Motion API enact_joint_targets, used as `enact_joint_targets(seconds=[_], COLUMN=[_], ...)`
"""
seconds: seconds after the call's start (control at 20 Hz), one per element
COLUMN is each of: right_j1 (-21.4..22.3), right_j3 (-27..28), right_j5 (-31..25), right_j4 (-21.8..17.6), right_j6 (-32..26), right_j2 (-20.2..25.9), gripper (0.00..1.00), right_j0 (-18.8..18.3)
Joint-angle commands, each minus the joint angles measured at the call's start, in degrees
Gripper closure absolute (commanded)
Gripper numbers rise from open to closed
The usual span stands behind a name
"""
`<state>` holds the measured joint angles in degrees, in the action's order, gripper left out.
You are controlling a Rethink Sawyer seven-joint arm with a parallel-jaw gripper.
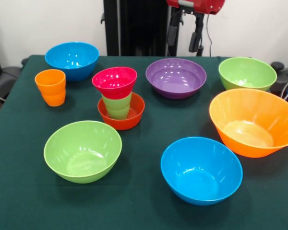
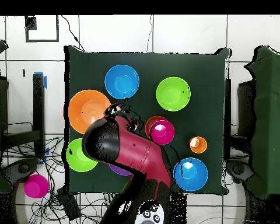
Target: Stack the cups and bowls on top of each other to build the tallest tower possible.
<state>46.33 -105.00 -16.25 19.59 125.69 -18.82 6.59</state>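
pincer: the pincer (image 1: 185,36) hangs at the front view's top edge, about 12 o'clock from the purple bowl, well above the bench; its two dark fingers stand apart with nothing between them, so released and empty.
arm: in the overhead view the red and black arm (image 2: 133,154) reaches in from 6 o'clock and covers most of the purple bowl.
tower: the tower (image 1: 117,98) stands near the bench's middle, at about 8 o'clock from the pincer in the front view; three pieces: a red-orange bowl (image 1: 122,120) at the bottom, a light green cup (image 1: 116,106) standing in it, a pink bowl (image 1: 114,81) seated on the cup's mouth, upright.
done: by my judgement, an early stage, three pieces of ten stacked.
left: purple bowl (image 1: 176,76), far lime green bowl (image 1: 247,73), large orange bowl (image 1: 252,122), near blue bowl (image 1: 201,170), near lime green bowl (image 1: 82,151), orange cup (image 1: 51,87) and far blue bowl (image 1: 72,60), all singly on the bench (image 1: 144,215), apart from one another.
off the bench: another pink bowl (image 2: 36,186) lies on the floor at 7 o'clock in the overhead view.
writing: no brand, label or lettering can be read on anything.
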Motion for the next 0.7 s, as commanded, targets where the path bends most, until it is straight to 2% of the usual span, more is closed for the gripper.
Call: enact_joint_targets(seconds=[0.05,0.15,0.7], right_j1=[-3.11,-3.38,-3.24], right_j3=[-7.45,-7.08,-7.94], right_j5=[-0.28,-0.62,0.93], right_j4=[4.93,5.17,5.41], right_j6=[15.99,15.94,15.70], right_j2=[4.97,3.68,4.68], gripper=[0.00,0.00,0.00], right_j0=[2.05,3.00,2.27])
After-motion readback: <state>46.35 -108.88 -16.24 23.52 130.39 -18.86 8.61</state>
